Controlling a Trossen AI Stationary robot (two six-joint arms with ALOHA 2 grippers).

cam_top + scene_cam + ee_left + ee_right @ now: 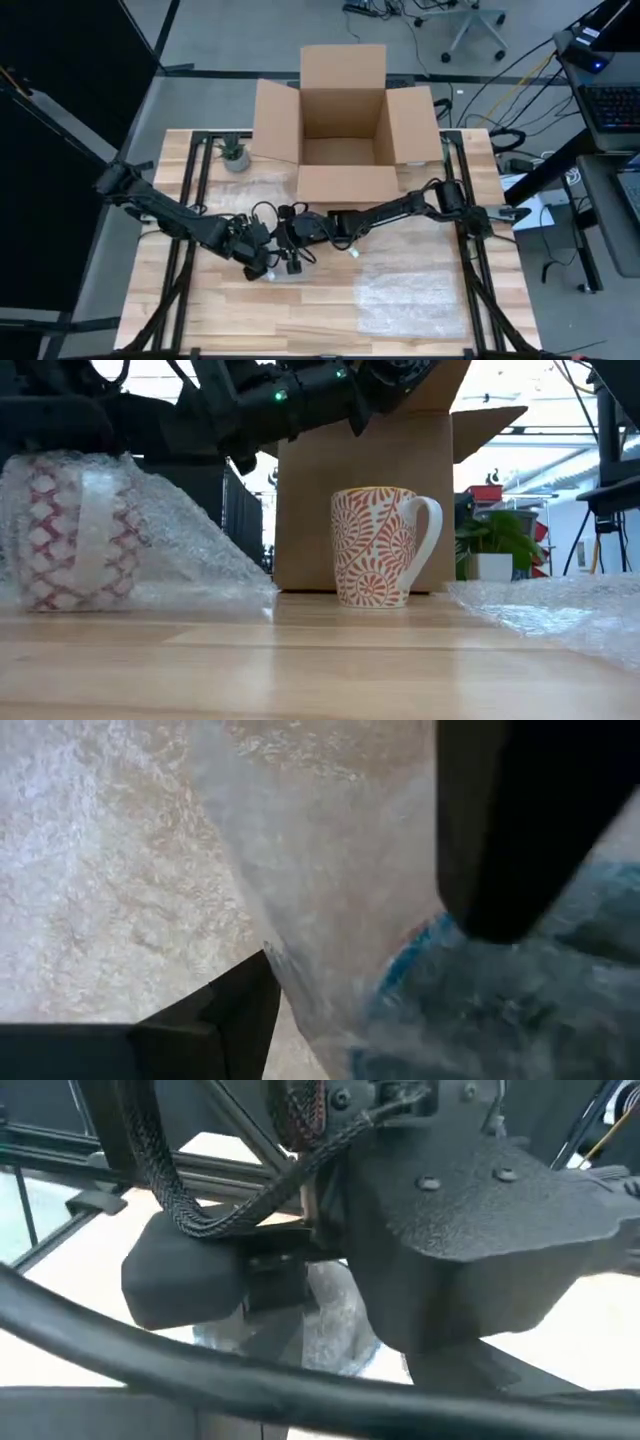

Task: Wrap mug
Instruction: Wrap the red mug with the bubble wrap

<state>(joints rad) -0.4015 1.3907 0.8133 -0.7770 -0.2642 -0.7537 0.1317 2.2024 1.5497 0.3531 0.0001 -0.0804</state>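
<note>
You had both arms gathered over one spot near the middle of the counter [420,250], in front of the cardboard box [345,125], and the wrapping looked well under way but not closed. In the low view a mug [75,530] with a red pattern lay bundled in bubble wrap [190,560], a strip of tape across it, and loose wrap trailing off toward the box; I judged this the mug being worked, though from above the arms hid the bundle and I could not match the two for certain. Your left hand [262,262] sat right on the bundle: its wrist view showed its fingers [520,830] spread with wrap and something blue-tinted between them, close to the sheet but not clearly pinching it. Your right hand [291,256] hung just beside the left, and I could not tell its fingers' state. A second mug [380,545], orange-patterned, stood upright and bare in front of the box, and another sheet of wrap [410,295] lay flat on the right part of the counter, untouched. So what was left, as I judged it: tucking and securing the loose end, and probably boxing the bundle. A small potted plant [233,152] stood at the back left.
</note>
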